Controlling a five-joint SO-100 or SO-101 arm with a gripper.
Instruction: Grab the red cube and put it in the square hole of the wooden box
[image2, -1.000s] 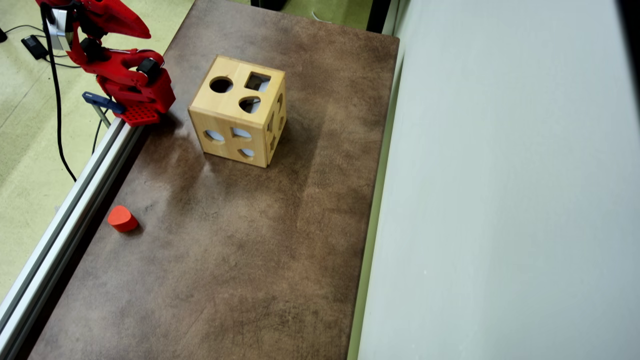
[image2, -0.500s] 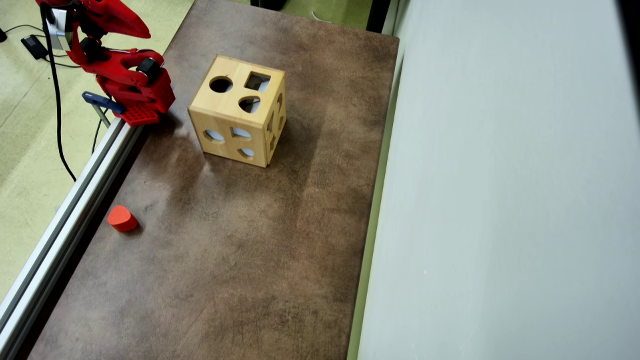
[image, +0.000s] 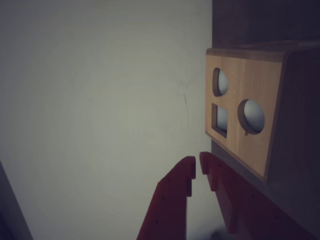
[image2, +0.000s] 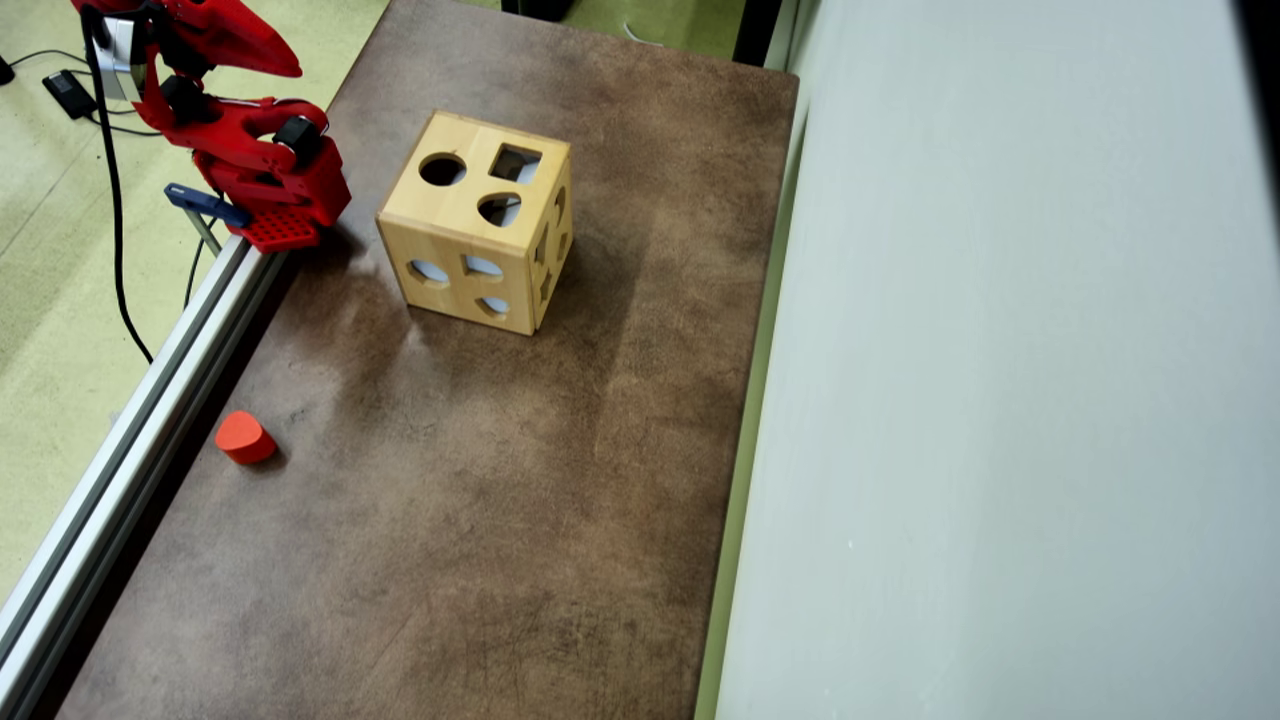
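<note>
Pincer (image: 197, 167) nearly closed and empty beside the wooden box (image2: 478, 235); it should open wide before reaching the red block (image2: 244, 438) near the bench's (image2: 500, 520) left edge.

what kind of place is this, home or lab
Probably a lab or workshop: a red arm clamped to an aluminium rail edging a worn brown table, with cables trailing over greenish flooring.

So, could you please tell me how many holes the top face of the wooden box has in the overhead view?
3: a round hole at left, a square hole at right, and a third hole nearer the camera.
</note>
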